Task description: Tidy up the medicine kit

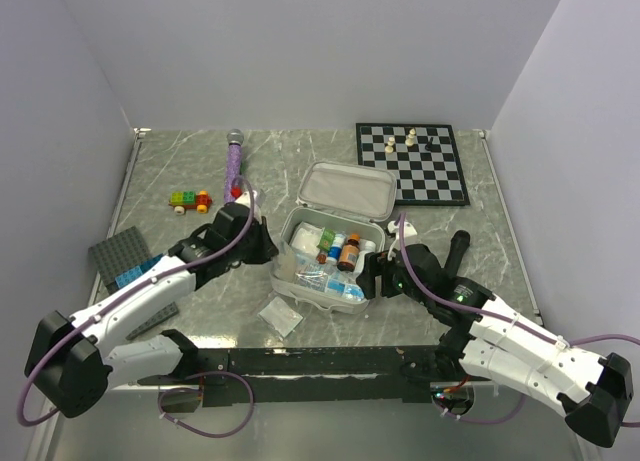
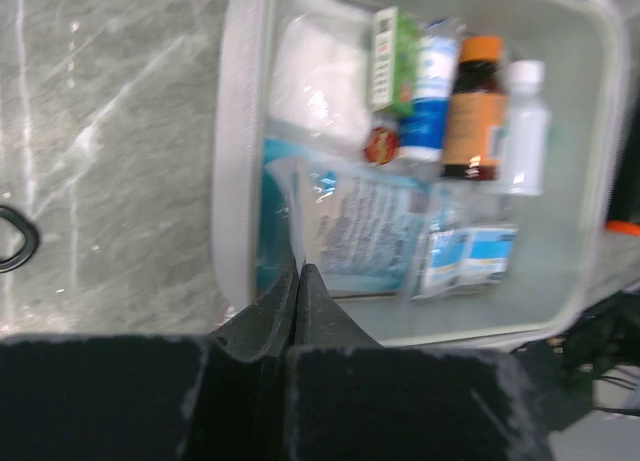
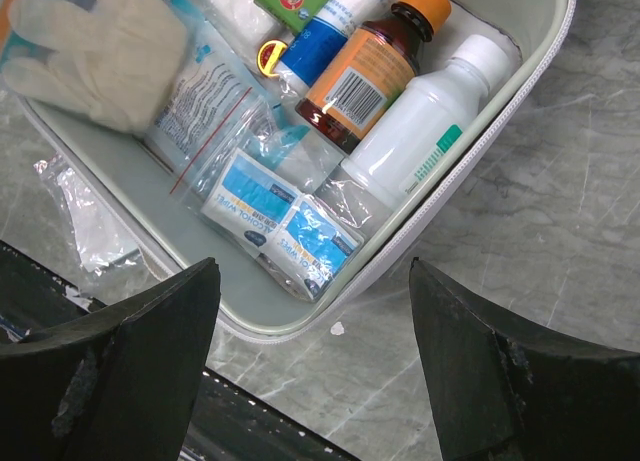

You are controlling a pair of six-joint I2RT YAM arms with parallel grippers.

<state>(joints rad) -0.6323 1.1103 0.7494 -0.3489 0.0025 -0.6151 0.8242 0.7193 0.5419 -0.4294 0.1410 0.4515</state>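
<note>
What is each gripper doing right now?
Left gripper: shut at the rim of the medicine kit; whether it pinches anything cannot be told.
Right gripper: open, holding nothing.

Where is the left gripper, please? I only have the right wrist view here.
Observer: The left gripper is at the left wall of the medicine kit, with its jaws shut.
Operator: Thank you. Is it holding anything?
Observer: Its tips meet at the edge of a clear bag just inside that wall. I cannot tell whether they pinch it.
Operator: And how does the lid stand?
Observer: The lid is open, tipped back away from the arms, towards the chessboard.
</note>
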